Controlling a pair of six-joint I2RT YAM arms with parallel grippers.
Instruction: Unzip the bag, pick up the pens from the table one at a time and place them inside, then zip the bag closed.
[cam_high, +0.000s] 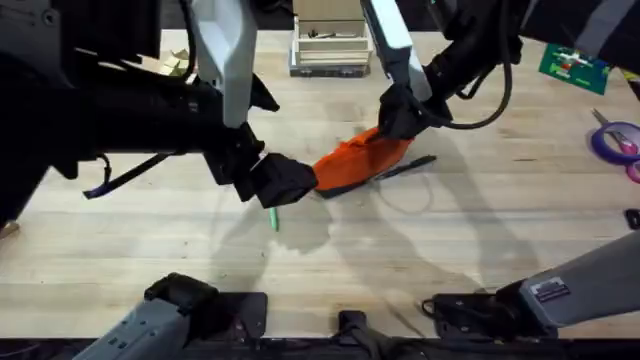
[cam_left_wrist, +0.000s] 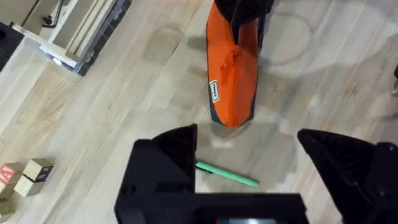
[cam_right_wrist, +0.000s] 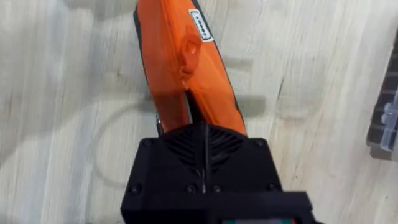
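The orange bag lies slanted at the middle of the table. My right gripper is shut on the bag's far right end; in the right wrist view the bag runs out from the shut gripper, with a dark slit in its top close to the fingers. My left gripper hovers open at the bag's left end, holding nothing. Between its spread fingers the green pen lies on the wood, with the bag beyond. The black pen lies along the bag's near side.
A white organiser tray stands at the back middle. Small wooden blocks sit at the back left. A green packet and a purple tape roll lie at the right. Bare wood stretches in front of the bag.
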